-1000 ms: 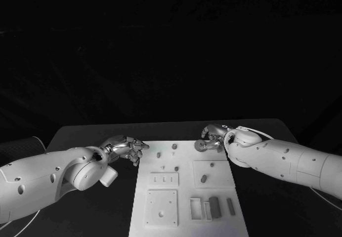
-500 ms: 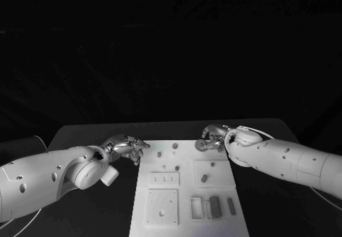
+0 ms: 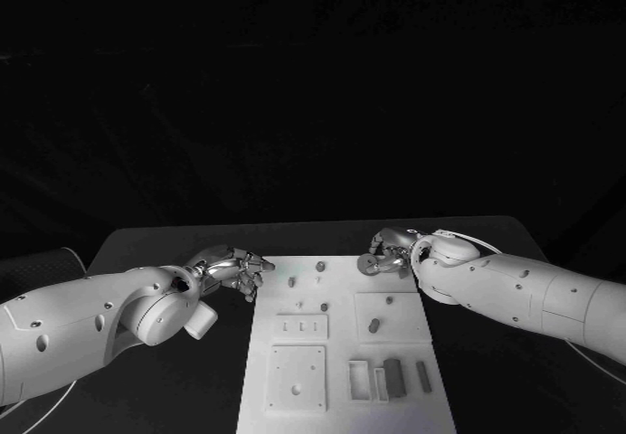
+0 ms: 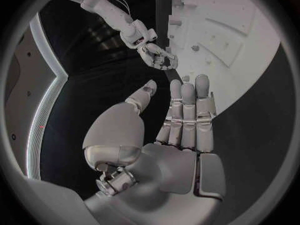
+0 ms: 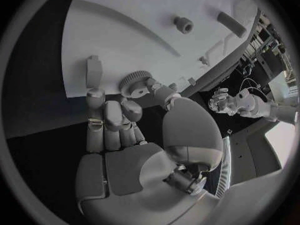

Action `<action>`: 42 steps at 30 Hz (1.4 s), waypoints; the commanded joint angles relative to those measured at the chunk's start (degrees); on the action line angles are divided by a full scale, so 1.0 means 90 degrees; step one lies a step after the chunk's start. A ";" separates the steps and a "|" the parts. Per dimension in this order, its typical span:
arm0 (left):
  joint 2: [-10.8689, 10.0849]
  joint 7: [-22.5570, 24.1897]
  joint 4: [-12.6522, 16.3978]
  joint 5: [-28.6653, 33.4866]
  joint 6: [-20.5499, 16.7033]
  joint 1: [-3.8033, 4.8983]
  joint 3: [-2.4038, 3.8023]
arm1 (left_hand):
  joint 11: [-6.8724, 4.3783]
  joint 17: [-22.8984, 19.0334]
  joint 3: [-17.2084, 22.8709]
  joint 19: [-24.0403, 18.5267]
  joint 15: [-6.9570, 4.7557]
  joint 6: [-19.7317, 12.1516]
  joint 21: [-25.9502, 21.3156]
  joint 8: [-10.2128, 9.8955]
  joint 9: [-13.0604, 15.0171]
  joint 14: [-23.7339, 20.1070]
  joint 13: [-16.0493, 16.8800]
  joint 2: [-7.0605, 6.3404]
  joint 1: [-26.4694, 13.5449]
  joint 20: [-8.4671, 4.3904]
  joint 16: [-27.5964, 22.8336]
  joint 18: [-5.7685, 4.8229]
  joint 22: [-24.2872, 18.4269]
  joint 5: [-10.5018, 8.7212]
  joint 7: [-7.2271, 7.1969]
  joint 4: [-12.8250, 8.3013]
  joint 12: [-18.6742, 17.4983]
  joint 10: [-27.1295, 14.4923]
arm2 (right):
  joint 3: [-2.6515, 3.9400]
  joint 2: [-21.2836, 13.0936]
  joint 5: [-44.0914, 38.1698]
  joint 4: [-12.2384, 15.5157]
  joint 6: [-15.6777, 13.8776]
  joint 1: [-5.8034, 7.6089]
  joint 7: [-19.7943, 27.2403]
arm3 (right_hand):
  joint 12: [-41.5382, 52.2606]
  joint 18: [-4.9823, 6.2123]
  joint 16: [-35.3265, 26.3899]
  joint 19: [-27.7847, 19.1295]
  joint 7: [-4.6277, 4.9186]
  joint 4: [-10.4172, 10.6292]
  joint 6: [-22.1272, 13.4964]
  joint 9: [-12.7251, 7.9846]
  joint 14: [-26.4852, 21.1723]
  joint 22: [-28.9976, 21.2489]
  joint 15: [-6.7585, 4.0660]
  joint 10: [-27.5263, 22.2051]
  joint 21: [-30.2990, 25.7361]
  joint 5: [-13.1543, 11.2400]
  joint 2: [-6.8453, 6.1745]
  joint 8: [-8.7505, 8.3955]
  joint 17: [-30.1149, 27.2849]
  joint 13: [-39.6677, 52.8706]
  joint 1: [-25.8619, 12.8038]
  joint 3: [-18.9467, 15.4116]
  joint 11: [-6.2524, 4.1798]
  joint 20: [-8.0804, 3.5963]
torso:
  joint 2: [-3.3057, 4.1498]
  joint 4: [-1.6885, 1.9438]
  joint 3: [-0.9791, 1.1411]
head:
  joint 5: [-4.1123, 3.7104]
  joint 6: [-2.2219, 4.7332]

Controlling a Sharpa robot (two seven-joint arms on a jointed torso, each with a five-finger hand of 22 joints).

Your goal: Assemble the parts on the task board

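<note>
The white task board lies lengthwise in the middle of the black table. My right hand hovers at the board's far right corner and has a small grey gear by its thumb, not yet gripped; in the head view the gear sits just over the board's edge. My left hand is beside the board's far left corner, off the board, holding nothing. The left wrist view shows its fingers straight and together, with the thumb apart. Small pegs stand in the board's far part.
On the board are a raised square with a slot piece, a small plate, a larger plate and dark bars near the front. The right wrist view shows a peg and a bar beyond the gear.
</note>
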 commanded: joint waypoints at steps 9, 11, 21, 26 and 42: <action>0.0009 0.0026 0.0015 0.0034 0.0119 0.0005 0.0004 | 0.0075 -0.0011 -0.0020 0.0037 0.0033 0.0093 -0.0039 -0.0009 0.0012 -0.0002 -0.0007 0.0007 -0.0074 -0.0003 0.0000 0.0316 -0.0005 -0.0002 0.0080 -0.0028 -0.0046 -0.0034 | 0.0001 0.0030 0.0157 -0.0066 0.0257 -0.0003 0.0137 | 0.0013 0.0537 0.0028 -0.0038 0.0010 0.0052 0.0050 -0.0013 -0.0026 0.0112 -0.0043 0.0006 0.0042 0.0017 0.0298 0.0030 0.0002 -0.0014 -0.0195 -0.0138 -0.0040 0.0001 | -0.0002 -0.0002 0.0002 | 0.0027 -0.0033; 0.0007 0.0022 0.0014 0.0034 0.0116 0.0005 0.0004 | 0.0075 -0.0011 -0.0020 0.0037 0.0033 0.0093 -0.0039 -0.0010 0.0012 -0.0002 -0.0007 0.0006 -0.0076 -0.0003 0.0001 0.0316 -0.0005 -0.0002 0.0080 -0.0028 -0.0047 -0.0033 | 0.0001 0.0032 0.0157 -0.0069 0.0268 -0.0003 0.0134 | 0.0013 0.0537 0.0026 -0.0039 0.0011 0.0054 0.0048 -0.0014 -0.0030 0.0112 -0.0042 0.0005 0.0042 0.0016 0.0300 0.0029 -0.0002 -0.0014 -0.0201 -0.0140 -0.0039 0.0001 | -0.0002 -0.0001 0.0001 | 0.0024 -0.0038; 0.0006 0.0010 0.0018 0.0034 0.0128 0.0005 0.0004 | 0.0076 -0.0013 -0.0024 0.0036 0.0034 0.0091 -0.0043 -0.0011 0.0013 -0.0005 -0.0008 0.0004 -0.0085 -0.0002 0.0002 0.0315 -0.0004 -0.0003 0.0081 -0.0023 -0.0056 -0.0031 | 0.0001 0.0039 0.0157 -0.0074 0.0350 -0.0003 0.0110 | 0.0013 0.0537 0.0026 -0.0046 0.0021 0.0054 0.0045 -0.0021 -0.0035 0.0112 -0.0036 0.0002 0.0043 0.0020 0.0277 0.0025 -0.0006 -0.0015 -0.0219 -0.0154 -0.0030 -0.0001 | 0.0000 -0.0002 0.0002 | 0.0031 -0.0051; 0.0003 0.0007 0.0019 0.0031 0.0127 0.0005 0.0004 | 0.0076 -0.0013 -0.0024 0.0035 0.0034 0.0091 -0.0045 -0.0011 0.0014 -0.0006 -0.0008 0.0003 -0.0086 -0.0003 0.0002 0.0316 -0.0004 -0.0003 0.0080 -0.0023 -0.0060 -0.0031 | 0.0001 0.0046 0.0151 -0.0075 0.0286 -0.0003 0.0105 | 0.0015 0.0537 0.0033 -0.0048 0.0035 0.0031 0.0065 -0.0023 -0.0029 0.0113 -0.0024 0.0001 0.0046 0.0039 0.0297 0.0032 0.0007 -0.0015 -0.0190 -0.0139 -0.0017 -0.0008 | 0.0001 -0.0006 0.0005 | 0.0035 -0.0054; -0.0010 0.0004 0.0025 0.0023 0.0110 0.0005 0.0004 | 0.0075 -0.0015 -0.0022 0.0036 0.0033 0.0092 -0.0048 -0.0011 0.0016 -0.0008 -0.0008 0.0005 -0.0084 -0.0004 0.0005 0.0317 -0.0002 -0.0002 0.0080 -0.0024 -0.0068 -0.0026 | 0.0001 0.0038 0.0151 -0.0028 -0.0006 -0.0002 0.0152 | 0.0052 0.0537 0.0100 -0.0046 0.0033 -0.0331 0.0316 -0.0034 0.0060 0.0119 -0.0017 0.0032 0.0096 0.0259 0.0704 0.0124 0.0117 -0.0013 -0.0113 -0.0159 -0.0016 -0.0010 | -0.0003 -0.0005 0.0001 | 0.0037 -0.0049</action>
